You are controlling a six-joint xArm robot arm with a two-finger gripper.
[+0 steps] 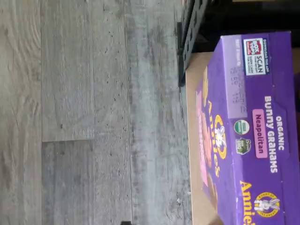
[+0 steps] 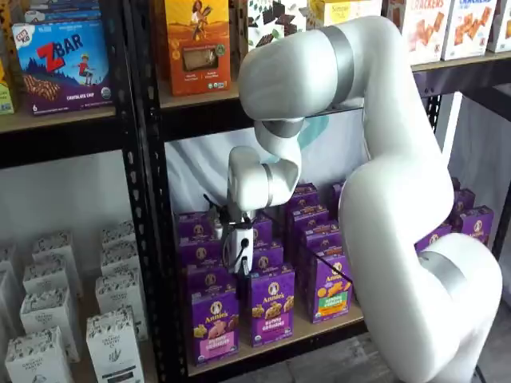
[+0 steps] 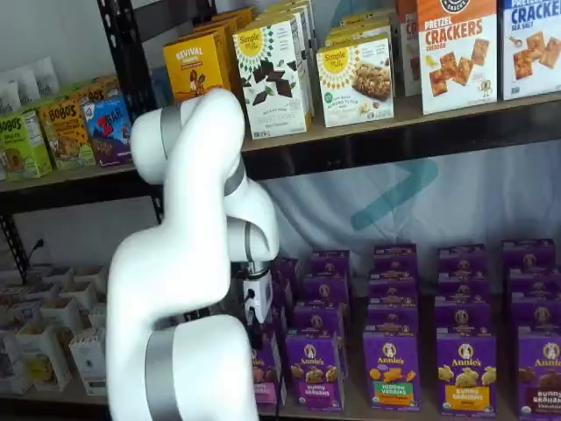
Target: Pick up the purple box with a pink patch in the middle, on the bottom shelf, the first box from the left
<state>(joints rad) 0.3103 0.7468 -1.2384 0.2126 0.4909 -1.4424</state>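
The purple box (image 2: 214,323) stands upright at the left end of the front row on the bottom shelf (image 2: 281,342), a pink band across its lower front. In the wrist view the purple box (image 1: 248,131) shows its top with a pink "Neapolitan" tag, sitting at the edge of the tan shelf board (image 1: 194,140). My gripper (image 2: 241,267) hangs a little above and in front of this box, with nothing in it. In a shelf view the arm hides most of the box (image 3: 266,373), and the gripper (image 3: 255,331) shows only as a white body with dark tips. The jaws stand open.
More purple cartons (image 2: 270,305) fill the rows to the right and behind. A black perforated upright (image 2: 148,199) stands just left of the box. White cartons (image 2: 48,319) fill the neighbouring bay. Grey plank floor (image 1: 93,117) lies in front of the shelf.
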